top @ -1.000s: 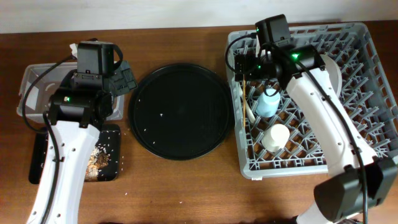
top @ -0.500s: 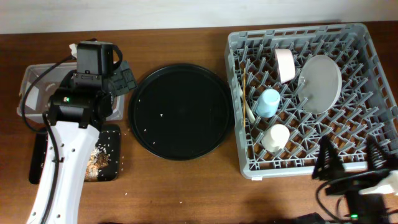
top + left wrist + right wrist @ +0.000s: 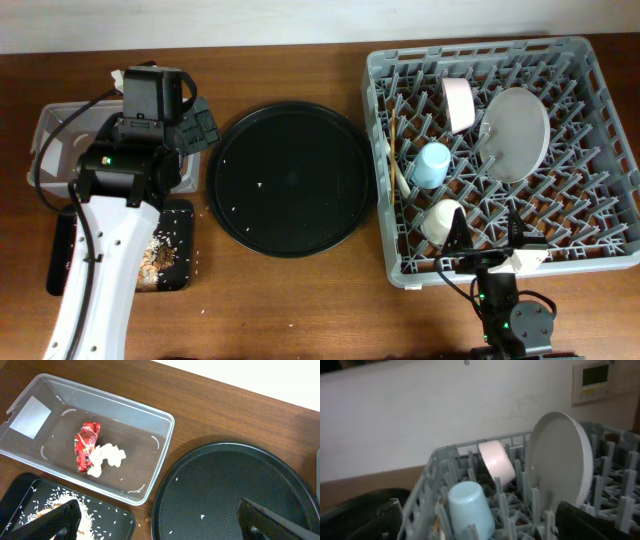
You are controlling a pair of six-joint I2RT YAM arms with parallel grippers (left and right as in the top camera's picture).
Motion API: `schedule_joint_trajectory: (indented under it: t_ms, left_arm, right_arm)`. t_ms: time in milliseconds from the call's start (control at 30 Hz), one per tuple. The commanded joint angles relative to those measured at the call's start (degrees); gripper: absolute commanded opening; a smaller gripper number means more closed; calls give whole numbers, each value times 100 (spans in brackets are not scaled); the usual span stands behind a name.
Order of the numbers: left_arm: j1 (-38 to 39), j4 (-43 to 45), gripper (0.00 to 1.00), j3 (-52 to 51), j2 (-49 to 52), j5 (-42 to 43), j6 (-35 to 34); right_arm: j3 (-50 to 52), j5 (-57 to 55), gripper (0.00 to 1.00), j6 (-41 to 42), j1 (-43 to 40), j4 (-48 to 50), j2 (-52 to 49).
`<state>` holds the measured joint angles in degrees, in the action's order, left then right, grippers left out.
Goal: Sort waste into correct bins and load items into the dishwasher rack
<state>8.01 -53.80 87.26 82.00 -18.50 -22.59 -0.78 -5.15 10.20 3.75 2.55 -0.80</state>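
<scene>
The clear tub [image 3: 165, 425] holds a red wrapper [image 3: 85, 445] and crumpled white paper [image 3: 107, 456]. Beside it, the shallow black tray [image 3: 172, 278] carries rice crumbs and brown scraps [image 3: 155, 255]. My left gripper [image 3: 162, 525] hangs open and empty above the gap between these bins and the round tray. The grey dishwasher rack [image 3: 480, 52] holds the plate [image 3: 517, 133], the bowl [image 3: 459, 103], the blue cup [image 3: 432, 165], the white cup [image 3: 443, 221] and some thin utensils. My right gripper [image 3: 489, 240] stands open and empty at the rack's near edge, facing the blue cup [image 3: 470, 510].
A large round black tray [image 3: 291, 178] with a few rice specks lies between the bins and the rack. Bare wooden table runs along the front edge. A wall stands behind the rack in the right wrist view.
My right arm has pulled back from over the rack's far left part to its near edge, first at the right corner, then leftwards. The left arm has stayed still.
</scene>
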Motion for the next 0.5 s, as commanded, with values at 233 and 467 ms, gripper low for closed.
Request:
schedule_joint_trajectory:
  t_ms: [233, 467]
  left_arm:
    - [-20, 9, 99, 31, -59, -61, -52]
    - [-20, 9, 99, 31, -59, -61, -52]
  right_arm:
    - [46, 413, 99, -1714, -452, -715, 59]
    - [46, 411, 99, -1703, -452, -713, 59]
